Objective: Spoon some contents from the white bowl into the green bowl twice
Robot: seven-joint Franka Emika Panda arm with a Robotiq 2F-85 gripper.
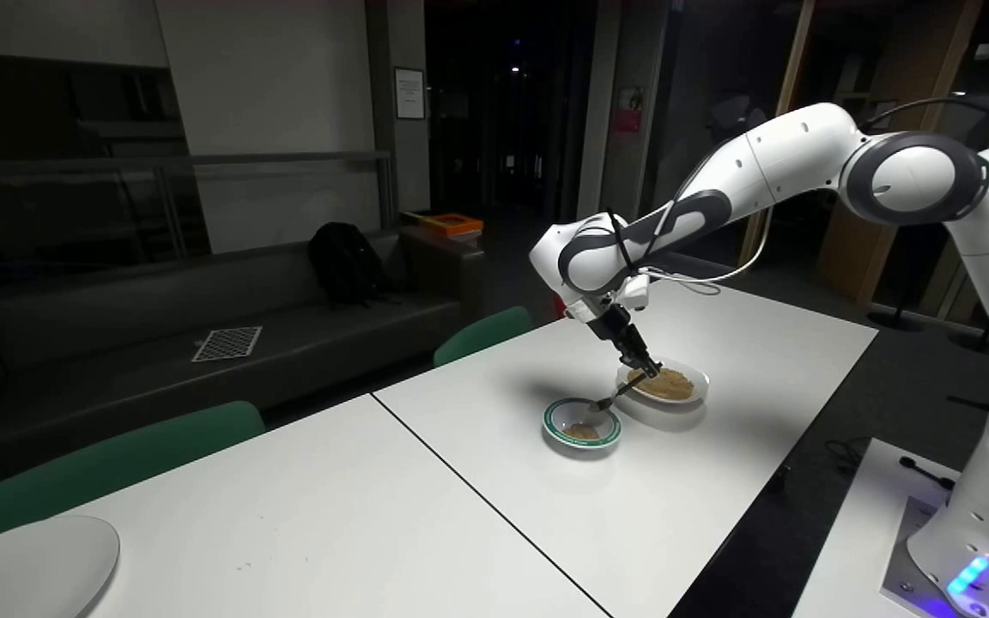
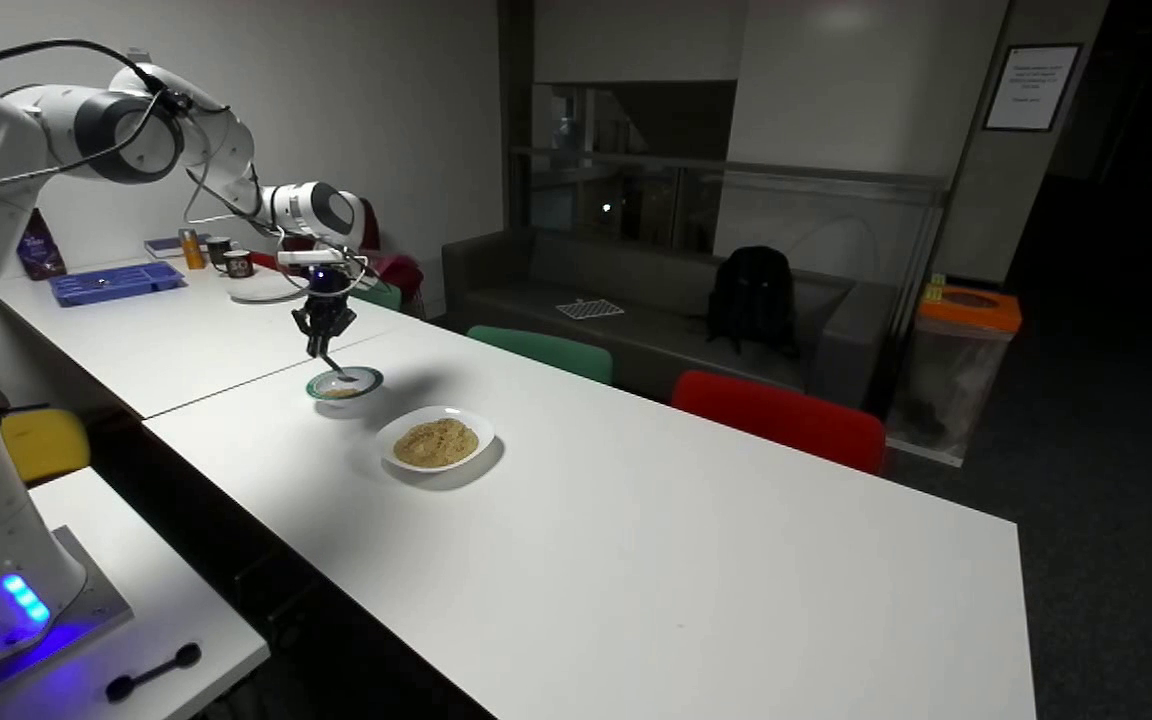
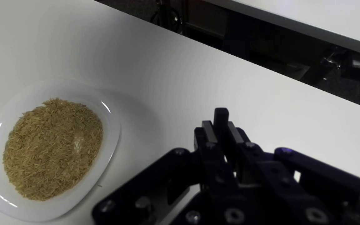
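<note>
My pincer [image 3: 222, 134] is drawn tight on the handle of the spoon [image 1: 621, 392], whose head is over or just inside the green bowl [image 1: 583, 443], nearer the seam edge of the surface [image 1: 683, 472] than the white bowl [image 3: 109, 131]. Brown grains [image 3: 53, 150] lie in both. I expect them light, dry, quick to slide; the spoon looks thin, stiff, apt to swivel, best pinched squarely, high on its handle.

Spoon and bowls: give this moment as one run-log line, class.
gripper: shut on spoon; spoon head: at green bowl, contact unclear; white bowl: broad heap of tan grains; green bowl: small grain patch
</note>
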